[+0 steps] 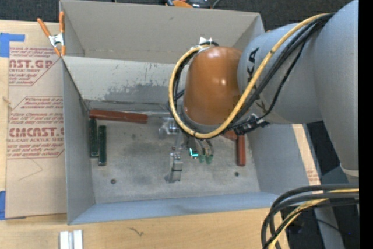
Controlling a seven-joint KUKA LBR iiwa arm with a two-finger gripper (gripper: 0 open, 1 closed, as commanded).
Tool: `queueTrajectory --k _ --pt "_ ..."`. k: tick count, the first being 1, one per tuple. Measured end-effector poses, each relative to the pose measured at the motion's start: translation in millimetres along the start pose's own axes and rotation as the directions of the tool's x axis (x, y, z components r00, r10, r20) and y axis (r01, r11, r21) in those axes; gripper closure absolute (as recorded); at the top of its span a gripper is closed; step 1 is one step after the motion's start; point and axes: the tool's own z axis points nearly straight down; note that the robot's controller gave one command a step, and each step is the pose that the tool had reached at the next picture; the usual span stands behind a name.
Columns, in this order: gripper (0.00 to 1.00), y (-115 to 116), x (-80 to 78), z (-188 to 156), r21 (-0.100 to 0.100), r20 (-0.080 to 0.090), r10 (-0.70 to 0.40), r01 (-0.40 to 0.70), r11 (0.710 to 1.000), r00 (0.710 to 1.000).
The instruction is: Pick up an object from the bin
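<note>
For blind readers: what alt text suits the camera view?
A robot arm's gripper hangs low over the middle of a grey metal bin. A reddish stick lies by its back wall, dark green bars at left, a red piece at right.

We look down into the grey metal bin (145, 26) from above and a little to one side, near enough that its walls span most of the frame; the arm (303, 79) reaches in from the right edge, across the upper right.
</note>
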Motion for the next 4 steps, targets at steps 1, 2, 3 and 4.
queueTrajectory --k 1,2,3,4 --pt "0.0 -129 -13.7 19 0.003 0.006 0.089 -0.089 0.996 0.996" --pt "1.0 -124 -13.8 18 -0.001 0.006 0.082 -0.082 0.997 0.997" --pt "0.0 -124 -13.8 18 -0.001 0.006 0.082 -0.082 0.997 0.997" --pt "0.0 -262 -52.8 58 0.005 0.009 -0.09 0.09 0.996 0.996"
